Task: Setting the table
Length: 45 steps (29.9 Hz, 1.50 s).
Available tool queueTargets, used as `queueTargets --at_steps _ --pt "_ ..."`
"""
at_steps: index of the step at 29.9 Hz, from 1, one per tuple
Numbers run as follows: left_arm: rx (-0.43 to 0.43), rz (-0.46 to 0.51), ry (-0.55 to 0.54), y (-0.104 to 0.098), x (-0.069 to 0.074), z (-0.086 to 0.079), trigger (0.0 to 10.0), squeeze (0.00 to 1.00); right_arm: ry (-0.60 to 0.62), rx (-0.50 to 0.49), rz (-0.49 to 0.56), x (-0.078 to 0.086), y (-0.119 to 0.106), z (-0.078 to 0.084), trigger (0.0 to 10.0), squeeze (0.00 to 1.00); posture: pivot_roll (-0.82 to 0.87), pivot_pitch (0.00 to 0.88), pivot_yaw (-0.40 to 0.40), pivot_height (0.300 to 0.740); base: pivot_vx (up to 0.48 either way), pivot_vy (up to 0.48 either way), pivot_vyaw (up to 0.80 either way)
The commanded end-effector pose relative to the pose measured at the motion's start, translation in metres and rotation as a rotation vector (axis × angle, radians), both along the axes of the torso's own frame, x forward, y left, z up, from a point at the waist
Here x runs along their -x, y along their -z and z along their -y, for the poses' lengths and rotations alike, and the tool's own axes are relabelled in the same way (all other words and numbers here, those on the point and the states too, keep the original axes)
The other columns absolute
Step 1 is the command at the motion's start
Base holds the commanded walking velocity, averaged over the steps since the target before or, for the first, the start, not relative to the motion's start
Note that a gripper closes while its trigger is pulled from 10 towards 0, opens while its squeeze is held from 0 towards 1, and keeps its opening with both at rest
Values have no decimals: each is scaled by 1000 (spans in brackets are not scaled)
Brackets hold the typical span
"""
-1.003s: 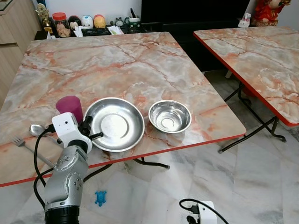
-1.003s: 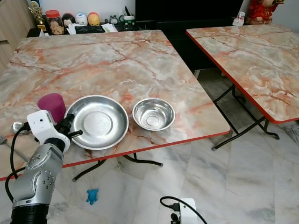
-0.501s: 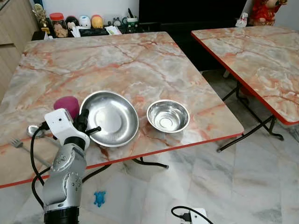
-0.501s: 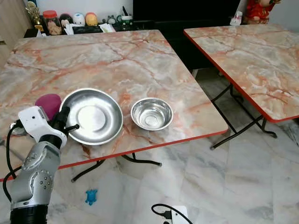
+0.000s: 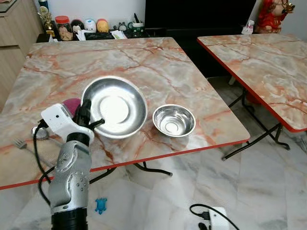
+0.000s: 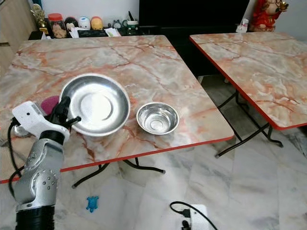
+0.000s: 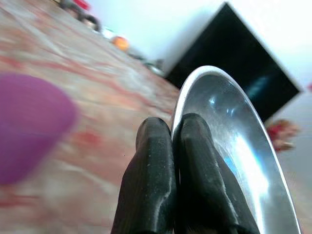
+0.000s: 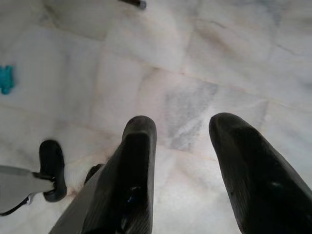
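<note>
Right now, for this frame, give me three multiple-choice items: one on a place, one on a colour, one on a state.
1. Where is the small steel bowl?
A. on the floor
B. on the marble table, right of the large steel plate
C. on the far table

2. What colour is the cup behind the left gripper?
A. green
B. white
C. magenta

3. How is the large steel plate held?
A. flat, untouched
B. tilted, its rim pinched by the left gripper
C. upside down

Answers: 1 B, it sits beside the plate near the table's front edge. 2 C, it shows magenta in both eye views. 3 B, the left wrist view shows both fingers clamped on the rim.
</note>
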State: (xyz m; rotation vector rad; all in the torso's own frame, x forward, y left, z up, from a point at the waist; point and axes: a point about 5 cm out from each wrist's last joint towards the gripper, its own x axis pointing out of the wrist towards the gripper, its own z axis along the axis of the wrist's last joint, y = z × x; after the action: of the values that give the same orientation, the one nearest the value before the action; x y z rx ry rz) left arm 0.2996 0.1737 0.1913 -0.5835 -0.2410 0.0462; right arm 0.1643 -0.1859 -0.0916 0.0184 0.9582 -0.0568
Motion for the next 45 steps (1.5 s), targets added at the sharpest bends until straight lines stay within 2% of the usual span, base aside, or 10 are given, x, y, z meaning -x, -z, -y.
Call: queueTargets --at_steps 1,3,10,39,45 --pt "27 59 28 -9 2 7 10000 0 15 -4 -19 4 2 2 10000 0 155 4 -98 740 0 0 0" --pt "51 55 29 -8 3 7 10000 0 15 -4 -20 4 2 2 10000 0 153 14 -98 740 0 0 0" --pt "38 86 36 -13 4 4 10000 0 34 -6 -26 6 3 1 10000 0 157 34 -97 740 0 -69 0" --pt "21 77 45 -14 2 5 10000 0 59 -19 1 1 0 0 10000 0 139 50 -90 740 0 -420 0" --pt "18 77 50 -13 2 5 10000 0 53 -19 -5 1 1 -1 10000 0 137 32 -88 740 0 -368 -739"
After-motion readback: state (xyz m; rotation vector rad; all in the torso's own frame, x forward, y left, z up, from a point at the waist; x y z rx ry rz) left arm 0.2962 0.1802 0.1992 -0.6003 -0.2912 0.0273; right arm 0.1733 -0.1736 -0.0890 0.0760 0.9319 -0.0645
